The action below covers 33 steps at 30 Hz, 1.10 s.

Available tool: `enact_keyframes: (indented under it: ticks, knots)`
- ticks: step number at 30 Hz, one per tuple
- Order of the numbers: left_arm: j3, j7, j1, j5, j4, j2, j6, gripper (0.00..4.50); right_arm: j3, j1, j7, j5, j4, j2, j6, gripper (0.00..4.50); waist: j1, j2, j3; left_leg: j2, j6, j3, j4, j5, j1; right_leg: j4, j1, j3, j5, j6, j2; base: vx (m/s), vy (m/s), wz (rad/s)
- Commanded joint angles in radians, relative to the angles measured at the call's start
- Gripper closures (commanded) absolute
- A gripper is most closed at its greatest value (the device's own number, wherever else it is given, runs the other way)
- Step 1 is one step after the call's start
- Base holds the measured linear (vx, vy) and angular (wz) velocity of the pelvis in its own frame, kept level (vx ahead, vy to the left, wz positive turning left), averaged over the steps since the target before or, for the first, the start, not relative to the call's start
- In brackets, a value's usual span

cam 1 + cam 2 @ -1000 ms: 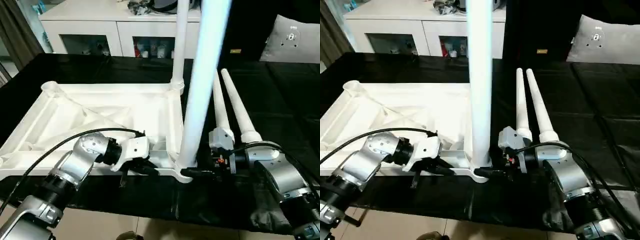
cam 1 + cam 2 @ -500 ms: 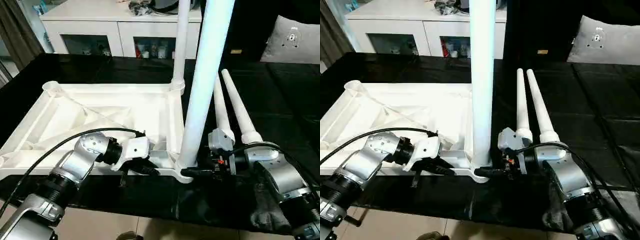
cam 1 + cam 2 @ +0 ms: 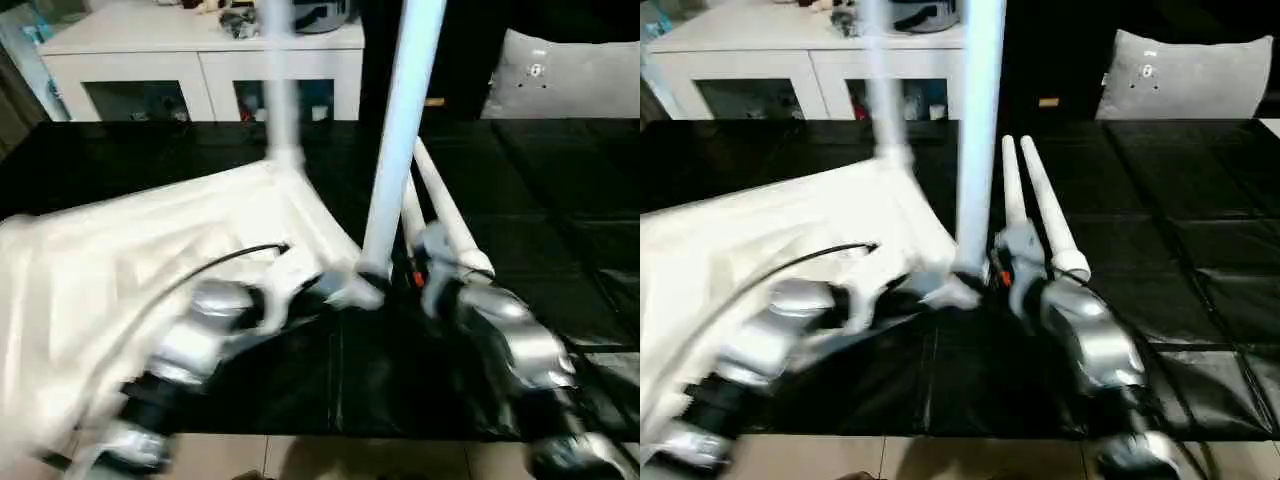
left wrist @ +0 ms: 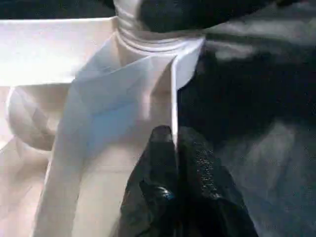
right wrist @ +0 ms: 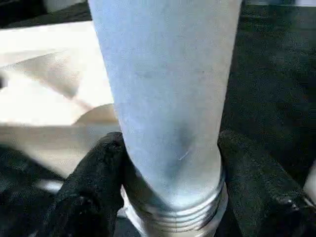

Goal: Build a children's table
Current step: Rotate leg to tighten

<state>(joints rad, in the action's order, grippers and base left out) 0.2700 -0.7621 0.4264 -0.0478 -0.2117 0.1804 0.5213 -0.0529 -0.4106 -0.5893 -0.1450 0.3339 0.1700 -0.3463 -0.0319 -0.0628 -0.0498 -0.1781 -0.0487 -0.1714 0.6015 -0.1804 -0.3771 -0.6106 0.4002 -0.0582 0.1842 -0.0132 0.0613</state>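
The children's table top (image 3: 150,240) lies upside down on the left of the black work table (image 3: 560,190). One white leg (image 3: 400,130) stands upright in its near right corner socket, and another leg (image 3: 280,90) stands at the far right corner. Two loose legs (image 3: 445,215) lie side by side just right of them. My left gripper (image 4: 172,143) is shut on the top's thin rim beside the near socket. My right gripper (image 5: 170,163) holds the base of the near leg, with a finger (image 5: 94,168) pressed against each side.
A white cabinet (image 3: 200,60) stands behind the work table, with a grey cushion (image 3: 570,70) at the back right. The work table's front edge runs just below my forearms, with tiled floor on the near side of it. Black cover stretches right of the loose legs.
The whole view has swung and blurred. The table top has turned, so its near right corner sits farther from the front edge. My right fingers have closed in on the leg.
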Motion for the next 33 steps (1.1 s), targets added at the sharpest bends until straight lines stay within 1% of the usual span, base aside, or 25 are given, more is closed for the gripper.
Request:
enact_keyframes:
  ticks: [1,2,3,4,6,7,8,9,10,11,15,16,18,19,20,21,22,24,25,26,27,28,29,31,33]
  knots:
    - [-0.012,0.069,0.047,0.008,0.064,-0.065,-0.022,4.5,-0.067,-0.001,0.007,-0.008,0.046,-0.064,-0.038,1.93,-0.011,0.011,0.063,-0.036,0.043,0.017,-0.066,-0.212,0.008,0.099,-0.043,0.041,0.355,-0.161,0.073,0.0,0.0,0.0]
    - [-0.012,0.069,0.047,0.008,0.064,-0.065,-0.022,4.5,-0.067,-0.001,0.007,-0.008,0.046,-0.064,-0.038,1.93,-0.01,0.012,0.063,-0.037,0.045,0.017,-0.067,-0.206,0.007,0.097,-0.043,0.042,0.338,-0.164,0.073,0.0,0.0,0.0]
    - [-0.005,0.091,0.053,-0.005,0.068,-0.073,-0.015,4.5,-0.072,-0.003,0.018,0.014,0.048,-0.068,-0.008,1.93,-0.012,0.01,0.064,-0.038,0.045,0.017,-0.067,-0.2,0.006,0.095,-0.044,0.041,0.321,-0.167,0.073,0.0,0.0,0.0]
    - [-0.001,0.102,0.056,-0.011,0.07,-0.075,-0.011,4.5,-0.064,0.0,0.011,0.011,0.048,-0.074,0.011,1.93,-0.013,0.007,0.065,-0.04,0.047,0.018,-0.067,-0.195,0.005,0.093,-0.045,0.041,0.293,-0.175,0.073,0.0,0.0,0.0]
    - [0.001,0.096,0.057,-0.012,0.072,-0.06,-0.018,4.5,-0.048,0.011,-0.001,0.001,0.037,-0.071,0.035,1.24,-0.017,0.002,0.069,-0.042,0.051,0.019,-0.067,-0.185,0.004,0.087,-0.048,0.04,0.25,-0.186,0.074,0.0,0.0,0.0]
    - [0.002,0.094,0.056,-0.011,0.072,-0.058,-0.019,4.5,-0.046,0.012,-0.002,0.0,0.035,-0.069,0.036,1.22,-0.016,0.004,0.069,-0.041,0.06,0.019,-0.066,-0.173,0.001,0.084,-0.049,0.039,0.205,-0.196,0.073,0.0,0.0,0.0]
    - [0.003,0.083,0.054,-0.009,0.071,-0.047,-0.027,4.5,-0.038,0.017,-0.011,-0.009,0.029,-0.063,0.04,1.22,-0.016,0.002,0.068,-0.041,0.062,0.019,-0.066,-0.178,0.001,0.084,-0.049,0.039,0.205,-0.198,0.074,0.0,0.0,0.0]
    - [0.005,0.068,0.049,-0.01,0.074,-0.033,-0.038,4.5,-0.029,0.024,-0.024,-0.015,0.018,-0.05,0.054,1.03,-0.015,0.003,0.068,-0.041,0.063,0.018,-0.066,-0.184,0.001,0.084,-0.049,0.039,0.207,-0.199,0.074,0.0,0.0,0.0]
    - [0.006,0.068,0.049,-0.01,0.074,-0.033,-0.038,4.5,-0.029,0.024,-0.025,-0.015,0.018,-0.05,0.055,1.03,-0.016,0.001,0.067,-0.041,0.062,0.019,-0.067,-0.198,0.002,0.087,-0.049,0.039,0.222,-0.198,0.075,0.0,0.0,0.0]
    - [0.009,0.062,0.046,-0.009,0.079,-0.024,-0.041,4.5,-0.025,0.028,-0.032,-0.02,0.011,-0.04,0.064,0.89,-0.016,0.002,0.066,-0.041,0.059,0.019,-0.068,-0.205,0.002,0.088,-0.05,0.039,0.236,-0.196,0.076,0.0,0.0,0.0]
    - [0.017,-0.016,0.031,0.003,0.076,0.033,-0.107,4.5,-0.025,0.043,-0.15,-0.033,-0.023,0.046,0.133,0.72,-0.019,0.0,0.066,-0.042,0.059,0.02,-0.068,-0.215,0.002,0.089,-0.051,0.038,0.248,-0.187,0.075,0.0,0.0,0.0]
    - [0.022,-0.061,0.026,0.006,0.067,0.068,-0.135,4.5,-0.013,0.043,-0.213,-0.047,-0.036,0.087,0.153,0.43,-0.023,0.002,0.066,-0.043,0.065,0.019,-0.067,-0.219,0.002,0.09,-0.051,0.038,0.249,-0.188,0.076,0.0,0.0,0.0]
    - [0.027,-0.093,0.025,0.008,0.06,0.09,-0.158,4.5,-0.015,0.041,-0.255,-0.051,-0.043,0.115,0.161,0.34,-0.027,0.001,0.066,-0.044,0.068,0.02,-0.067,-0.215,0.004,0.088,-0.052,0.037,0.242,-0.192,0.075,0.0,0.0,0.0]
    - [0.027,-0.098,0.025,0.009,0.059,0.093,-0.16,4.5,-0.016,0.041,-0.26,-0.051,-0.044,0.119,0.162,0.25,-0.026,0.001,0.066,-0.044,0.07,0.018,-0.067,-0.213,0.001,0.087,-0.051,0.038,0.236,-0.194,0.076,0.0,0.0,0.0]
    - [0.035,-0.153,0.021,0.018,0.049,0.129,-0.187,4.5,-0.026,0.041,-0.324,-0.054,-0.057,0.163,0.166,0.25,-0.028,0.0,0.066,-0.044,0.072,0.018,-0.067,-0.215,0.004,0.088,-0.049,0.037,0.241,-0.195,0.076,0.0,0.0,0.0]
    - [0.037,-0.163,0.02,0.019,0.047,0.134,-0.195,4.5,-0.029,0.042,-0.335,-0.054,-0.06,0.17,0.166,0.04,-0.031,0.001,0.066,-0.045,0.072,0.02,-0.066,-0.213,0.004,0.087,-0.05,0.036,0.242,-0.194,0.076,0.0,0.0,0.0]
    - [0.045,-0.204,0.019,0.024,0.039,0.156,-0.228,4.5,-0.042,0.044,-0.379,-0.056,-0.073,0.196,0.168,0.04,-0.033,0.001,0.067,-0.046,0.074,0.02,-0.067,-0.205,0.004,0.084,-0.051,0.037,0.23,-0.197,0.075,0.0,0.0,0.0]
    - [0.068,-0.296,0.02,0.03,0.005,0.211,-0.324,4.5,-0.092,0.052,-0.483,-0.041,-0.092,0.267,0.187,0.04,-0.04,-0.001,0.066,-0.048,0.077,0.018,-0.066,-0.21,0.007,0.084,-0.048,0.038,0.231,-0.198,0.074,0.0,0.0,0.0]
    - [0.071,-0.309,0.02,0.032,0.001,0.217,-0.336,4.5,-0.098,0.053,-0.496,-0.039,-0.094,0.276,0.19,0.04,-0.043,-0.002,0.067,-0.049,0.078,0.018,-0.066,-0.208,0.007,0.084,-0.047,0.038,0.229,-0.199,0.075,0.0,0.0,0.0]
    - [0.09,-0.383,0.024,0.039,-0.016,0.253,-0.364,4.5,-0.122,0.053,-0.545,-0.029,-0.092,0.302,0.217,0.04,-0.048,0.003,0.068,-0.049,0.077,0.017,-0.065,-0.201,0.007,0.08,-0.047,0.039,0.219,-0.202,0.077,0.0,0.0,0.0]
    - [0.093,-0.394,0.024,0.039,-0.019,0.259,-0.368,4.5,-0.124,0.052,-0.549,-0.028,-0.091,0.304,0.22,0.04,-0.051,0.002,0.068,-0.05,0.077,0.017,-0.066,-0.201,0.007,0.08,-0.047,0.039,0.22,-0.204,0.078,0.0,0.0,0.0]
    - [0.11,-0.446,0.027,0.041,-0.028,0.287,-0.389,4.5,-0.135,0.046,-0.567,-0.021,-0.082,0.308,0.23,0.04,-0.056,0.001,0.067,-0.052,0.075,0.016,-0.067,-0.206,0.009,0.079,-0.043,0.04,0.221,-0.211,0.076,0.0,0.0,0.0]
    - [0.114,-0.458,0.029,0.041,-0.03,0.294,-0.394,4.5,-0.137,0.044,-0.572,-0.02,-0.078,0.309,0.233,0.04,-0.056,0.005,0.067,-0.052,0.073,0.015,-0.067,-0.206,0.009,0.079,-0.044,0.04,0.221,-0.212,0.077,0.0,0.0,0.0]
    - [0.126,-0.496,0.035,0.046,-0.038,0.312,-0.412,4.5,-0.146,0.039,-0.591,-0.019,-0.07,0.307,0.239,0.04,-0.059,0.003,0.066,-0.053,0.065,0.014,-0.068,-0.218,0.012,0.078,-0.042,0.041,0.233,-0.216,0.077,0.0,0.0,0.0]
    - [0.131,-0.513,0.038,0.048,-0.04,0.32,-0.418,4.5,-0.152,0.037,-0.598,-0.02,-0.067,0.306,0.238,0.04,-0.058,0.003,0.065,-0.053,0.06,0.016,-0.071,-0.224,0.009,0.077,-0.044,0.04,0.241,-0.215,0.079,0.0,0.0,0.0]
